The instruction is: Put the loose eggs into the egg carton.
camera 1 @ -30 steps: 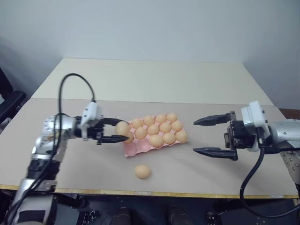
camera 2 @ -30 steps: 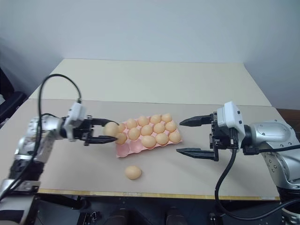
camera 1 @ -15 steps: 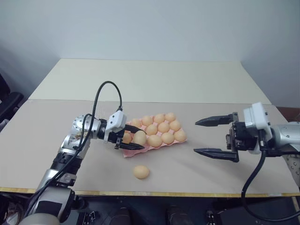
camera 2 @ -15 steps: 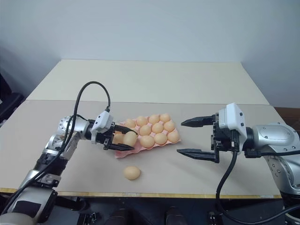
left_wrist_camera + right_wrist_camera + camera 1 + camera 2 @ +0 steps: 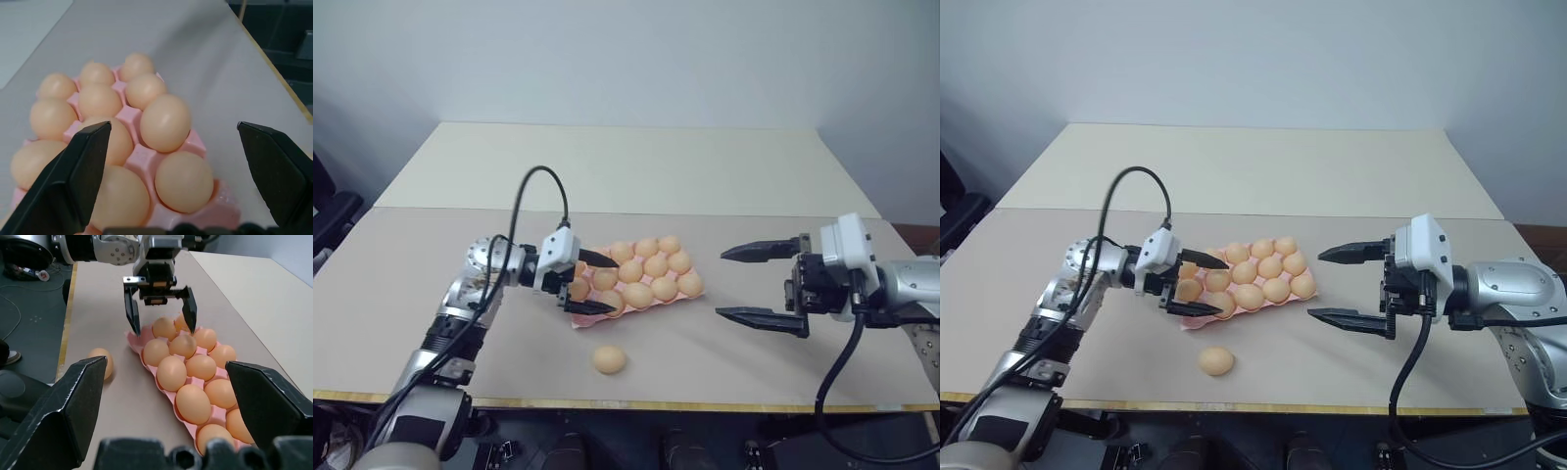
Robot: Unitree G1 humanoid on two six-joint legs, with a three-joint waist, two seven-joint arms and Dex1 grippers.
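In the left eye view, the pink egg carton point(image 5: 636, 284) looks nearly full, with one loose egg point(image 5: 610, 359) on the table point(image 5: 724, 176) in front of it, so I judge one placement is left. The left gripper point(image 5: 597, 284) is spread wide over the carton's near-left end, clasping nothing. The right gripper point(image 5: 766, 286) gapes empty, well apart. In the left wrist view, the carton's eggs lie between the parted fingers point(image 5: 80, 171), untouched.
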